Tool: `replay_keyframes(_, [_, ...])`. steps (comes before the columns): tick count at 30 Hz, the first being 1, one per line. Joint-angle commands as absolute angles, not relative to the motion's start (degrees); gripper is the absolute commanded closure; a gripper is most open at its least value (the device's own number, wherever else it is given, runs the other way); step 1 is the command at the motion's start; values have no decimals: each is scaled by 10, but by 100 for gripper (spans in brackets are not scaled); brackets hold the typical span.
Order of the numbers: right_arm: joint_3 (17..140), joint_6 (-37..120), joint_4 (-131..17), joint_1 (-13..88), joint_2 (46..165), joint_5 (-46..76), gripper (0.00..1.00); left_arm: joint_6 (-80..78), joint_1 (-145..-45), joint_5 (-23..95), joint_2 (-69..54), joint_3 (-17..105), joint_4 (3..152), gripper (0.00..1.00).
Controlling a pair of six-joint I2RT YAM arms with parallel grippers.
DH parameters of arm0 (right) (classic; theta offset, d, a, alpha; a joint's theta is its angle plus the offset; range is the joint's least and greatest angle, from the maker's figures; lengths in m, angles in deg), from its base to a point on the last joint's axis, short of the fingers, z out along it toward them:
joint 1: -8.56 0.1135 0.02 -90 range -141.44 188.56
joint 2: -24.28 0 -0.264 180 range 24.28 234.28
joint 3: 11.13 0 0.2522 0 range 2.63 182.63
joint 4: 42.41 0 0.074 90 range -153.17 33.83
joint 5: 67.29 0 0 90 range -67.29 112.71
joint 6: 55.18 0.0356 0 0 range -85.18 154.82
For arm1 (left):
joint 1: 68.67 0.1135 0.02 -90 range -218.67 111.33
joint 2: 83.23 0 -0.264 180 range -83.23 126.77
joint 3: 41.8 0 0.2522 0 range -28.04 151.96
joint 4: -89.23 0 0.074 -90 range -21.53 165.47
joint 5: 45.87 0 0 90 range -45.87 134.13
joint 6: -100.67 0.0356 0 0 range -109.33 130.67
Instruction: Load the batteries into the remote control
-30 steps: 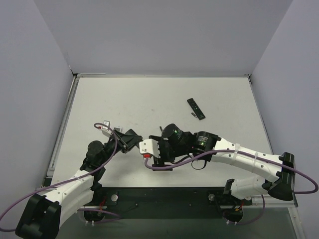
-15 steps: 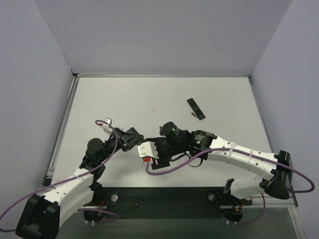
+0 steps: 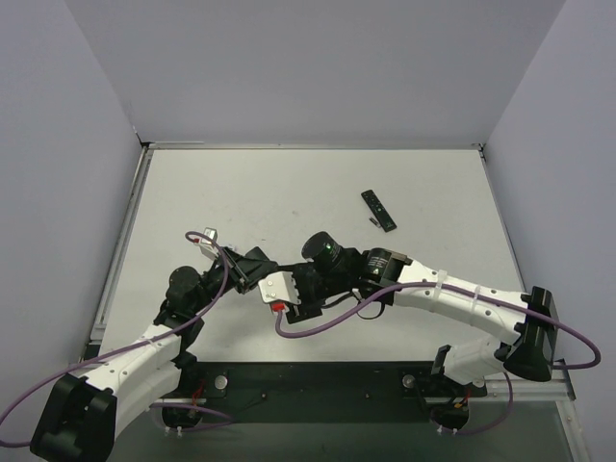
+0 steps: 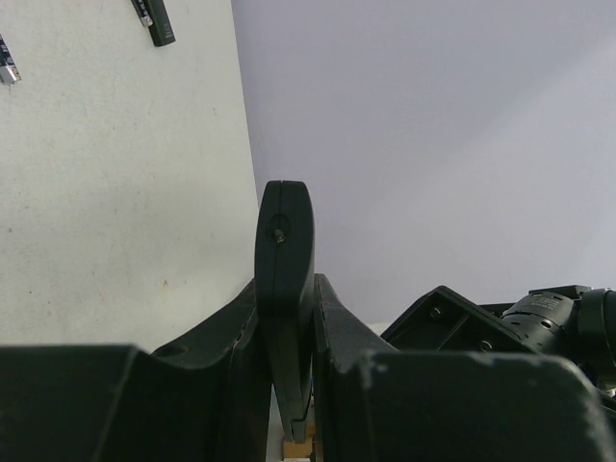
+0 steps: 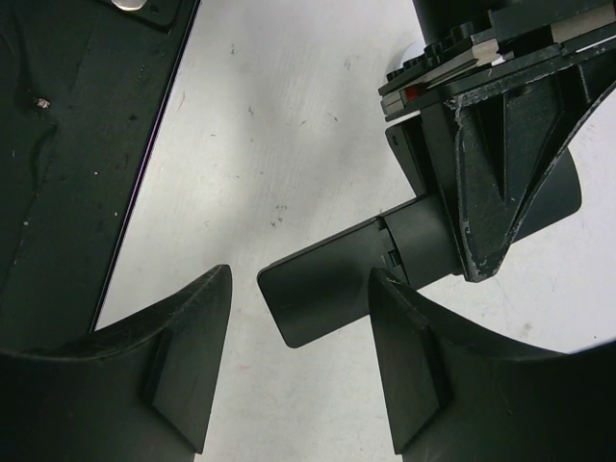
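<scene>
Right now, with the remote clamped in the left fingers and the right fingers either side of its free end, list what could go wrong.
1. The remote sits off-centre between the right fingers, close to one and clear of the other. Closing on it may push it sideways and twist it.
2. The left fingers pinch it only around its middle, so a nudge at the free end could lever it loose.

A white table [image 3: 289, 183] sits enclosed by plain lavender-grey walls [image 3: 318, 67].
</scene>
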State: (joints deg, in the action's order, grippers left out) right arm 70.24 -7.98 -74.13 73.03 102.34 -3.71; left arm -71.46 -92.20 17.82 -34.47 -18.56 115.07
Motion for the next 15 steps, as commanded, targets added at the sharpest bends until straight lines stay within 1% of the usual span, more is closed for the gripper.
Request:
replay_keyframes(1, [722, -93, -739, 725, 1038, -55, 46, -710, -924, 165, -342, -152, 1170, 100])
replay_keyframes(5, [718, -93, -742, 724, 1048, -58, 47, -712, -924, 164, -343, -151, 1172, 100])
replay_keyframes(8, [712, -90, -745, 722, 1056, -57, 50, -717, -924, 163, -344, -152, 1177, 100])
replay_keyframes(15, [687, -82, -745, 716, 1067, -64, 53, -732, -924, 163, -359, -152, 1192, 100])
